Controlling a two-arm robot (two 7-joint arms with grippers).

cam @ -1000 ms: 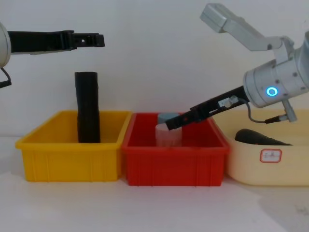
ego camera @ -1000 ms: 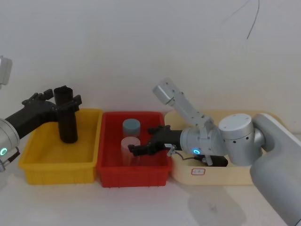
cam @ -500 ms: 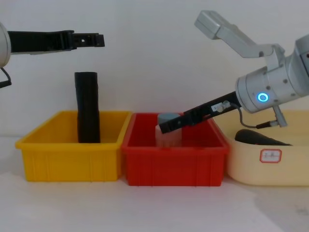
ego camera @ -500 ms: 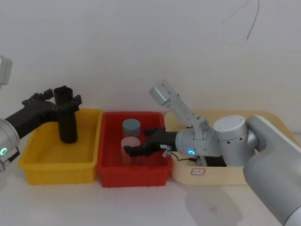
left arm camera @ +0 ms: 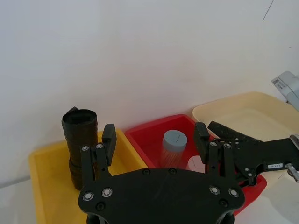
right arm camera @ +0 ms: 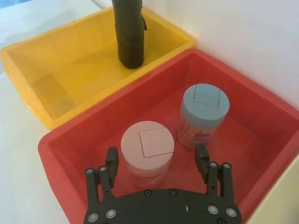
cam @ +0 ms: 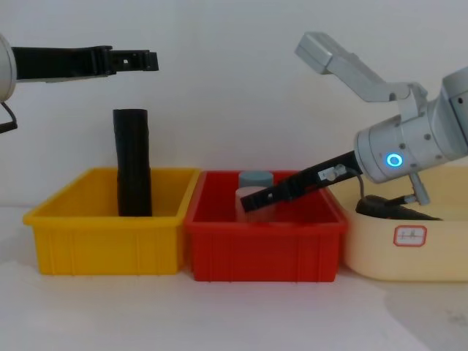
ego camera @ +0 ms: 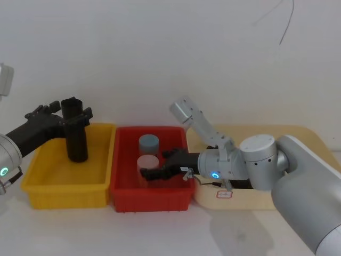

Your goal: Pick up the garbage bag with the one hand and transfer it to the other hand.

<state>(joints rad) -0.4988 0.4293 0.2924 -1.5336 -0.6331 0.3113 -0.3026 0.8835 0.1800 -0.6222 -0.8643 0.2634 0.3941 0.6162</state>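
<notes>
The garbage bag (cam: 398, 210) lies as a black, lumpy roll in the cream tray (cam: 439, 256), partly behind my right arm; the left wrist view also shows the garbage bag (left arm camera: 230, 132). My left gripper (cam: 150, 60), on the green-ringed arm, hangs open high over the yellow bin, above and apart from an upright black roll (cam: 133, 162). My right gripper (right arm camera: 157, 161), on the blue-ringed arm, is open and low inside the red bin (ego camera: 152, 201), its fingers on either side of a pink-lidded jar (right arm camera: 147, 147).
A blue-lidded jar (right arm camera: 204, 105) stands behind the pink one in the red bin. The yellow bin (ego camera: 64, 194) is on the left and holds the upright roll. The three containers sit side by side against a white wall.
My right gripper has dropped lower into the red bin and slid left up to the pink-lidded jar. The left arm has not moved.
</notes>
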